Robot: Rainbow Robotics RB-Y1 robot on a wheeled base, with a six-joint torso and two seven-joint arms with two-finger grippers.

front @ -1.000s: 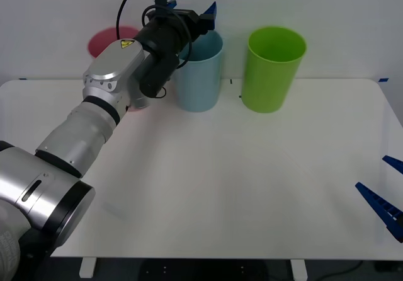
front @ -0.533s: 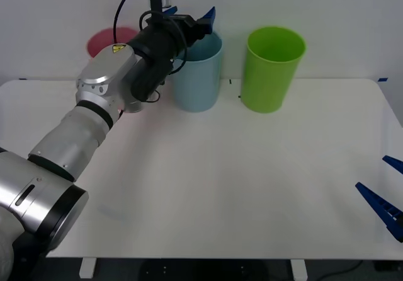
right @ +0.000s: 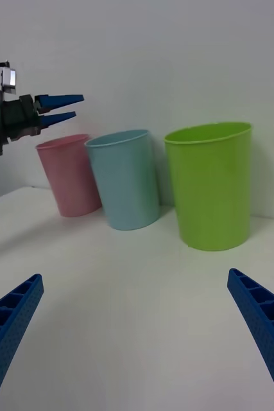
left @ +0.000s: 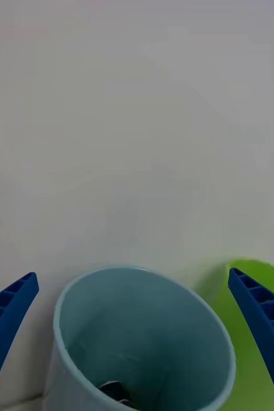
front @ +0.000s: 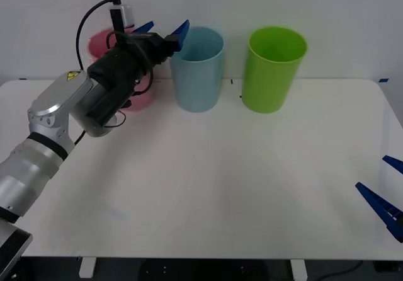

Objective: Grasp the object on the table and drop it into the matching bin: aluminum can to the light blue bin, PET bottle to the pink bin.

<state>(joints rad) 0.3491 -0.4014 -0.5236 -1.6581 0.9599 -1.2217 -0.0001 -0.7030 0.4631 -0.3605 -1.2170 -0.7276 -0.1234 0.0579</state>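
Aluminum can (left: 114, 390) deep in light blue bin (left: 79, 359), mostly hidden.

The left claw (front: 162, 30) now sits farther left, off the light blue bin (front: 197, 70) and toward the pink bin (front: 101, 43), its arm drawn back.

Left arm stretched forward and raised, left gripper (front: 162, 28) held above rim height just beside the light blue bin (front: 198, 73), blue fingers spread and empty, right gripper (front: 384, 196) parked well above the table, well apart from that bin, fingers spread
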